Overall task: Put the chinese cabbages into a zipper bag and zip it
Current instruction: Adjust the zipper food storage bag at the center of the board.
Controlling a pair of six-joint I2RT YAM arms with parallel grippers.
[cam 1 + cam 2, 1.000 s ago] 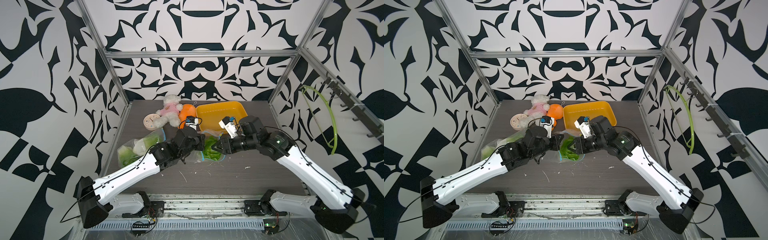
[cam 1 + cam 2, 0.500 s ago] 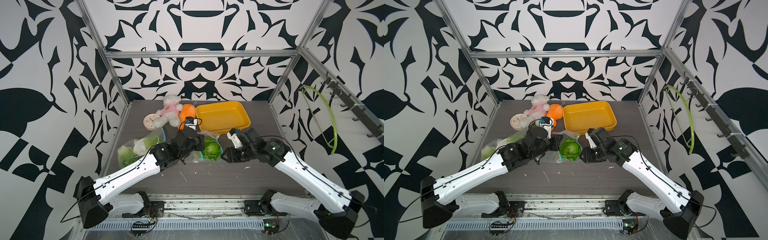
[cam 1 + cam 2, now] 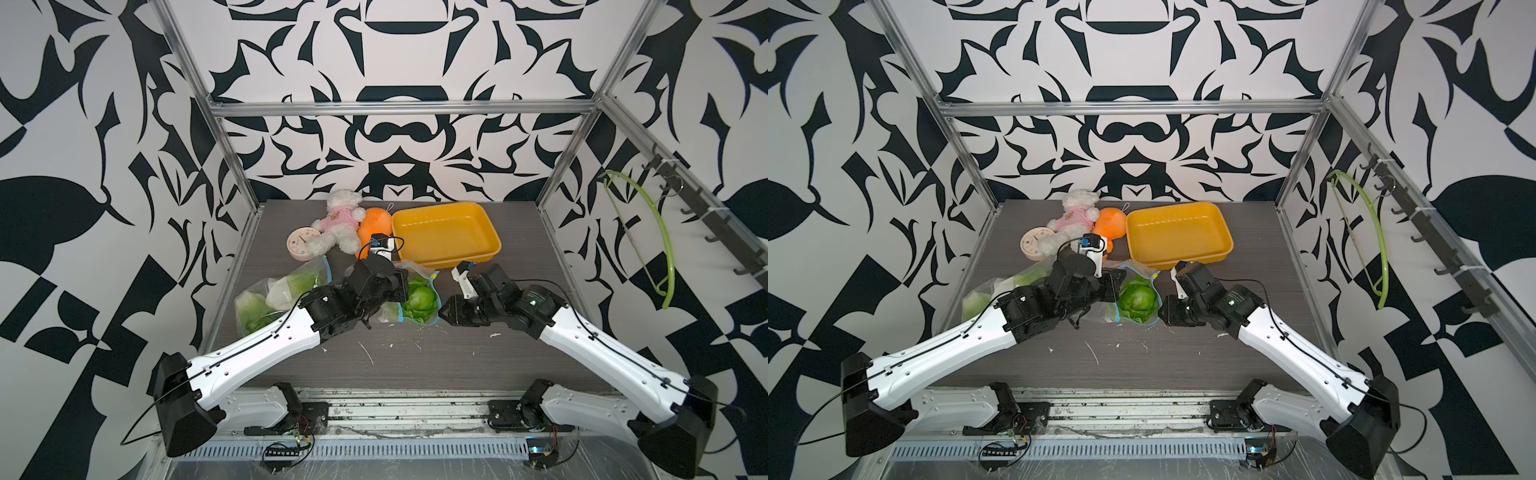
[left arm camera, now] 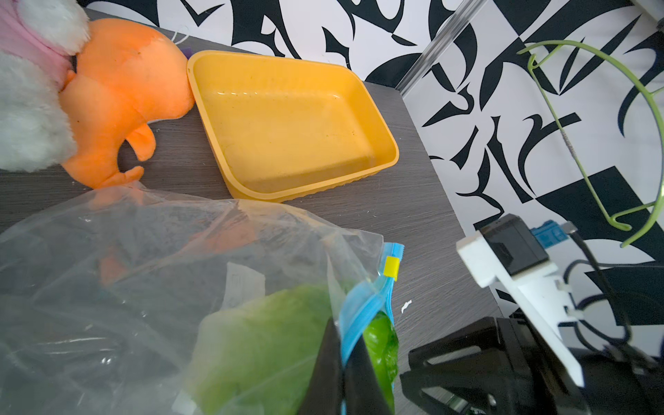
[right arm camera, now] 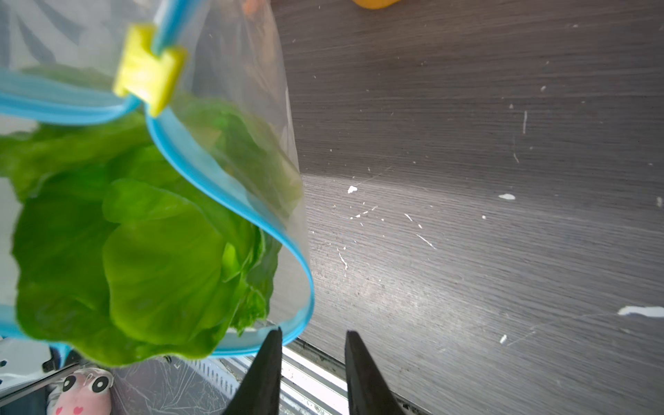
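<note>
A clear zipper bag (image 3: 430, 286) with a blue rim and a yellow slider (image 5: 147, 70) is held with its mouth wide, facing right. A green chinese cabbage (image 3: 417, 300) sits in that mouth, leaves outward, and shows in both top views (image 3: 1138, 300). My left gripper (image 4: 343, 363) is shut on the bag's blue rim. My right gripper (image 5: 312, 332) is open just right of the mouth, nothing between its fingers, one tip close by the rim. A second clear bag (image 3: 274, 297) with cabbage heads lies at the left.
A yellow tray (image 3: 490, 245) stands behind the bag. An orange plush (image 3: 374, 224), a white teddy (image 3: 338, 220) and a round clock (image 3: 301, 245) sit at the back left. A green hanger (image 3: 648, 241) hangs on the right wall. White scraps dot the table.
My right gripper has drawn back out of the bag's mouth to the right and down, leaving the cabbage inside, and its jaws have narrowed. The left gripper keeps its grip.
</note>
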